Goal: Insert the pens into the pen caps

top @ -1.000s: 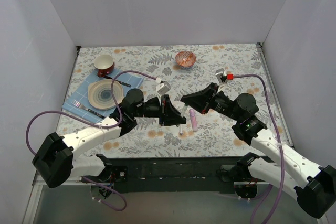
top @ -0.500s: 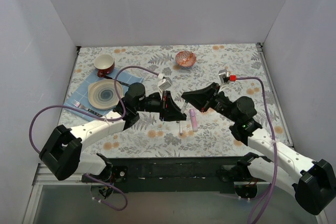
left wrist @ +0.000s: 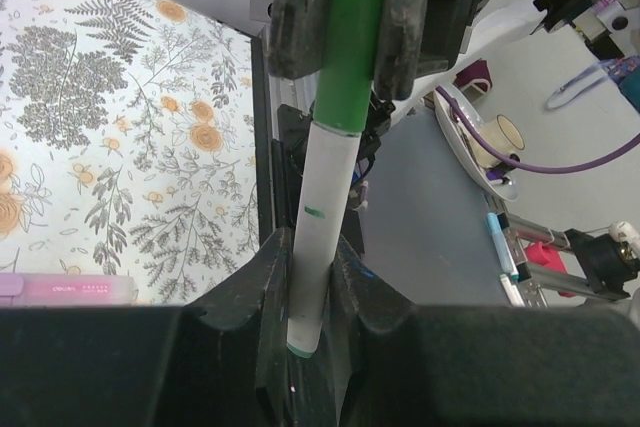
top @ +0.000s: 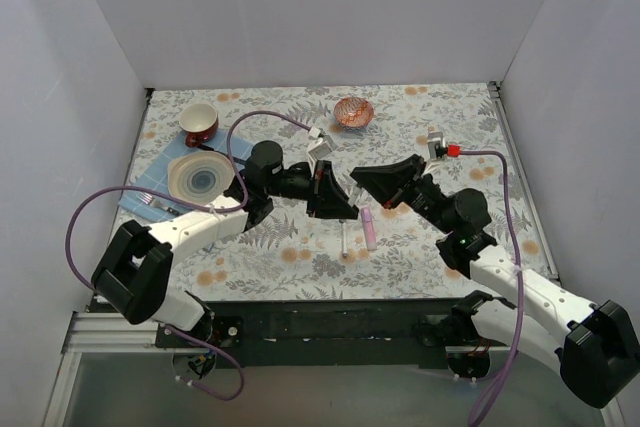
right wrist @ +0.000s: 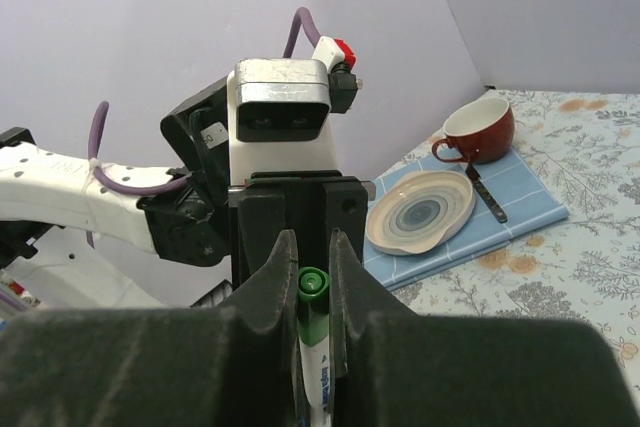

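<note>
A slim white-barrelled pen (left wrist: 325, 207) with a green cap (left wrist: 350, 57) is held between both grippers above the table's middle. My left gripper (left wrist: 308, 257) is shut on the barrel's bare end. My right gripper (right wrist: 311, 242) is shut on the green cap (right wrist: 313, 292), with white barrel showing below it. In the top view the left gripper (top: 343, 209) and the right gripper (top: 358, 179) meet tip to tip. A pale-pink marker (top: 369, 228) and a second slim white pen (top: 345, 240) lie on the table below them. The pink marker also shows in the left wrist view (left wrist: 65, 289). No loose caps show.
A copper bowl (top: 353, 111) stands at the back centre. A red mug (top: 199, 123), a striped plate (top: 200, 179) and dark-handled cutlery (top: 165, 209) sit on a blue cloth (top: 150, 197) at the left. White walls close three sides.
Both grippers have shifted a little back, staying tip to tip. The left arm's elbow has swung farther over the table.
</note>
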You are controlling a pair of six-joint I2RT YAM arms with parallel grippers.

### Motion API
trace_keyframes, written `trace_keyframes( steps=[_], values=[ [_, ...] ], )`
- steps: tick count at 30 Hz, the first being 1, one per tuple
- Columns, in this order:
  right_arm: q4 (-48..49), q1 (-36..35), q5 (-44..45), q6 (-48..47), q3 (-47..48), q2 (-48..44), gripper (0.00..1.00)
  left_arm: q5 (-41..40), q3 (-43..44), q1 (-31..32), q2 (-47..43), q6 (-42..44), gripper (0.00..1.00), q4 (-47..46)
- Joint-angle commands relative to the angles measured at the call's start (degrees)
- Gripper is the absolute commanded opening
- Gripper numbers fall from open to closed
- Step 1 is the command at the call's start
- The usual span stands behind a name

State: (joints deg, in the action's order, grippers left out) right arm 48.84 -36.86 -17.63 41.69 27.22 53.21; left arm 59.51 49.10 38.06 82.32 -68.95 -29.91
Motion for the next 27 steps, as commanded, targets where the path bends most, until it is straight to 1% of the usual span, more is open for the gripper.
trace_keyframes(
  steps=[1, 2, 5, 7, 8, 9, 10, 11, 13, 16, 18, 19, 20, 23, 24, 25, 27],
  values=[
    [-13.0, -6.1, -28.1, 5.8, -4.0, 2.5, 0.01, -22.2, 13.3, -4.3, -0.1, 1.4, 0.00, -10.5],
    [-12.4, -6.1, -28.7, 6.2, -4.2, 2.7, 0.01, -22.2, 14.1, -4.4, 0.3, 2.8, 0.00, -9.8],
    [-12.8, -6.1, -30.9, 6.5, -3.7, 4.3, 0.01, -19.7, 16.3, -5.4, 1.5, 3.2, 0.00, -9.0],
    [-16.3, -6.3, -31.3, 5.6, -2.7, 4.9, 0.01, -18.8, 18.0, -5.5, 2.0, 4.3, 0.00, -7.4],
    [-18.7, -6.4, -31.1, 3.4, -2.0, 4.9, 0.01, -17.6, 18.5, -5.8, 2.0, 5.1, 0.00, -7.1],
    [-21.4, -6.6, -30.0, 1.6, -1.3, 4.8, 0.01, -17.1, 19.0, -6.2, 2.4, 5.6, 0.00, -5.6],
    [-27.5, -6.6, -29.2, 0.0, 0.3, 4.6, 0.01, -16.4, 19.8, -6.3, 2.5, 5.7, 0.00, -5.4],
    [-29.8, -6.6, -28.4, -3.0, 0.8, 4.4, 0.01, -15.5, 20.2, -6.8, 2.6, 5.7, 0.00, -5.2],
    [-34.0, -6.6, -27.4, -4.4, 1.5, 4.1, 0.01, -14.9, 21.2, -7.0, 3.2, 5.9, 0.00, -3.9],
    [-37.9, -6.7, -26.1, -6.7, 2.3, 4.4, 0.01, -13.3, 21.6, -7.7, 3.7, 5.7, 0.00, -4.1],
    [-38.7, -6.8, -25.4, -7.5, 2.4, 4.7, 0.01, -13.9, 21.7, -7.7, 3.6, 5.5, 0.00, -4.4],
    [-38.3, -6.8, -25.1, -7.2, 2.2, 4.7, 0.01, -13.6, 21.5, -7.7, 3.9, 5.3, 0.00, -4.9],
    [-35.1, -6.9, -25.9, -6.6, 1.7, 4.8, 0.01, -13.7, 21.9, -7.7, 4.0, 5.3, 0.00, -4.6],
    [-32.3, -7.1, -24.7, -5.4, 1.6, 6.0, 0.01, -13.7, 22.0, -7.7, 4.4, 4.5, 0.00, -5.3],
    [-28.9, -7.1, -25.4, -4.8, 0.0, 6.5, 0.01, -13.7, 21.8, -7.7, 4.3, 4.5, 0.00, -5.4],
    [-25.3, -7.3, -26.1, -1.5, -1.2, 6.4, 0.01, -14.1, 21.7, -7.7, 4.2, 5.0, 0.00, -5.1],
    [-19.7, -7.2, -26.3, 0.1, -3.2, 6.6, 0.01, -13.9, 21.0, -7.9, 4.1, 4.7, 0.00, -5.5]
  ],
)
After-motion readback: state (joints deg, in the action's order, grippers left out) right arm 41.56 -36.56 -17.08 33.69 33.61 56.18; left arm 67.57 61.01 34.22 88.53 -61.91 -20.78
